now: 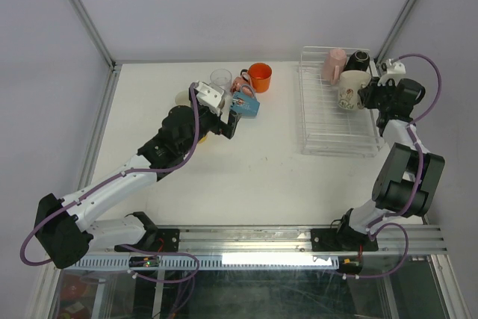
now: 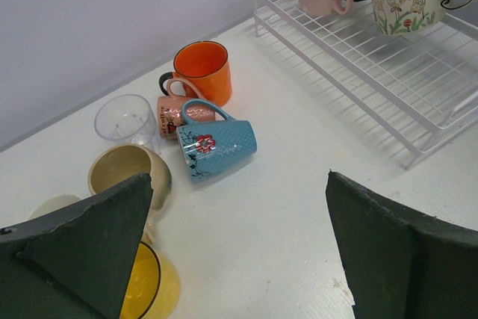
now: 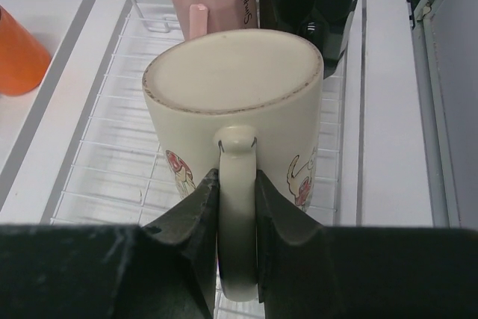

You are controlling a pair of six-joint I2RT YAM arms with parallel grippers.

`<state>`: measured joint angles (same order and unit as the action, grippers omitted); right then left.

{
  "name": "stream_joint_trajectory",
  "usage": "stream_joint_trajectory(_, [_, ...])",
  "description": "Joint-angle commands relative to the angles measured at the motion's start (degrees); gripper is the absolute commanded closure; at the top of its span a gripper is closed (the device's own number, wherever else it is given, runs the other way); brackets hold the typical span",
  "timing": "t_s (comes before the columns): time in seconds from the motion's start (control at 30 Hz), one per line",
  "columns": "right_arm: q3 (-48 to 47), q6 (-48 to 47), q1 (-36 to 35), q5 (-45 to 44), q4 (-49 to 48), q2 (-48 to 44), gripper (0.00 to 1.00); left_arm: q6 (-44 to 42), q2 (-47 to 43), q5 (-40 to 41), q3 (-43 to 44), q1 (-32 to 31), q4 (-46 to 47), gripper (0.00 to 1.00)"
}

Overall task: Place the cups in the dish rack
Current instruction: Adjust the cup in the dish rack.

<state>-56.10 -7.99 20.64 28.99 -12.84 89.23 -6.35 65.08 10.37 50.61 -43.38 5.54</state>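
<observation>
White wire made up the dish rack [image 1: 328, 136] at the table's far right, seen from above, with a pink mug [image 1: 334, 65] and a black mug [image 1: 359, 58] at its far end. The right gripper [image 1: 367, 95] held a beige mug [image 1: 349, 89] over it. The left gripper [image 1: 233, 123] hovered by a blue mug [image 1: 246, 104], near an orange mug [image 1: 260, 77]. From the left wrist, its fingers [image 2: 82, 237] stood spread wide and empty, and the blue mug lay on its side. From the right wrist, the fingers pinched the beige mug's handle. Whether the mug touched the wires, I couldn't tell.
</observation>
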Motion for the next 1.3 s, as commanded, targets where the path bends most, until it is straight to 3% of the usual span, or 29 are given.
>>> stream_joint_trajectory(0.0, [-1.5, 3.1, 0.2, -0.7, -14.9, -4.9, 1.0, -0.9, -0.9, 0.0, -0.3, 0.6, 2.6, 0.01])
stream_joint_trajectory(0.57, [-1.3, 6.9, -0.6, -0.1, -24.6, -3.5, 1.0, -1.1, -0.7, 0.3, -0.4, 0.6, 2.6, 0.01])
stream_joint_trajectory(1.03, [-11.8, 8.0, -5.3, -3.0, -25.5, 4.5, 1.0, -1.9, 0.3, 1.4, -0.5, 0.6, 2.6, 0.01])
stream_joint_trajectory(1.27, [-12.5, 6.8, -5.8, -1.6, -29.4, 8.7, 1.0, -2.5, 2.0, 1.9, -0.7, 0.6, 2.6, 0.01])
